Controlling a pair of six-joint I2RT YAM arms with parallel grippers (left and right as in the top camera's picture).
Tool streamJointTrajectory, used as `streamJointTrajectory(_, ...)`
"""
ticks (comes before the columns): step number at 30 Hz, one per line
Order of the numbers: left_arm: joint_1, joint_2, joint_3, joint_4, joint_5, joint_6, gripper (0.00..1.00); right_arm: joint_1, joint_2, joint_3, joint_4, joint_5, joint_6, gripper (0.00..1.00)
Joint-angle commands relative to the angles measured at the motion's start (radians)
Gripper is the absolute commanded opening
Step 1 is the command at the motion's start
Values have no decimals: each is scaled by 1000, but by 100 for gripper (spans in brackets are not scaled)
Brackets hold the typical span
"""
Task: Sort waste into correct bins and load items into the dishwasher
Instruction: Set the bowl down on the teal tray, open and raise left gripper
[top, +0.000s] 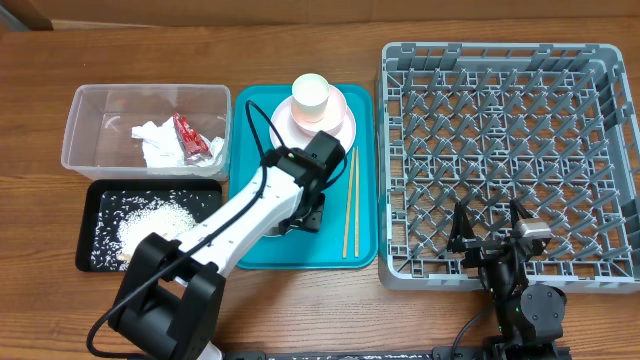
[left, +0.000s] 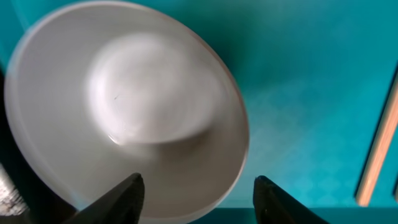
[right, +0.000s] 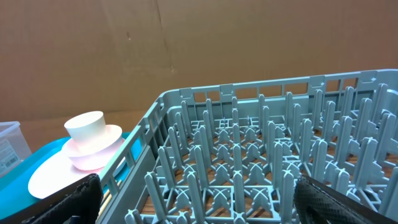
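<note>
The left claw (left: 198, 183) hangs spread over the bowl (left: 124, 106). Its two fingers stand apart on either side of the bowl's near rim and pinch nothing. The bowl sits on the teal tray (top: 255, 250), in the near half, just below and ahead of the claw. The wrist view is blurred, so the bowl may be mouth-up or turned over, and I cannot tell whether a finger brushes the rim.

Being round, the bowl has no long axis, so a pinch across the rim should do from any side. The left arm is much the nearer.

The right claw (top: 490, 232) is spread wide and empty over the middle of the rack's near side, well apart from the bowl. The rack is bare, its pegs all free, and lies to the right of the tray.

Between bowl and rack the chopsticks (top: 349, 205) lie along the tray's right edge, long axis running near to far. A low sweep to the right could knock them.

At the tray's far end the white cup (top: 312, 92) stands in the pink cup (top: 305, 118) on the plate (top: 340, 125).

The tissue (top: 155, 140) and wrapper (top: 188, 135) are in the tub (top: 80, 130), and the rice (top: 150, 215) is in the black tray (top: 95, 190).
</note>
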Motion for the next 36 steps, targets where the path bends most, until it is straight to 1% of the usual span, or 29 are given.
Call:
streamJointTrajectory(1,49,-23,126,-55,-21,-6,56,-1,-10,-10,8,-3,-3,100)
streamJointTrajectory(6,164,-84,314,-171,-37,-6,57,-1,-10,-10,8,-3,-3,100)
streamJointTrajectory(11,322,-162,421,-251,-29,-7,61,-1,-10,-10,8,-3,-3,100)
streamJointTrajectory(12,365,-182,427,-264,-28,-7,70,-1,-10,-10,8,-3,-3,100)
streamJointTrajectory(13,430,-206,426,-282,-29,-8,100,-1,-10,-10,8,-3,-3,100)
streamJointTrajectory(17,535,-216,426,-332,-29,-10,100,-1,-10,-10,8,-3,-3,100)
streamJointTrajectory(21,595,-214,426,-326,-29,-10,100,-1,-10,-10,8,-3,-3,100)
streamJointTrajectory(24,614,-214,426,-327,-29,-10,100,-1,-10,-10,8,-3,-3,100)
streamJointTrajectory(36,613,-214,426,-326,-29,-10,100,-1,-10,-10,8,-3,-3,100)
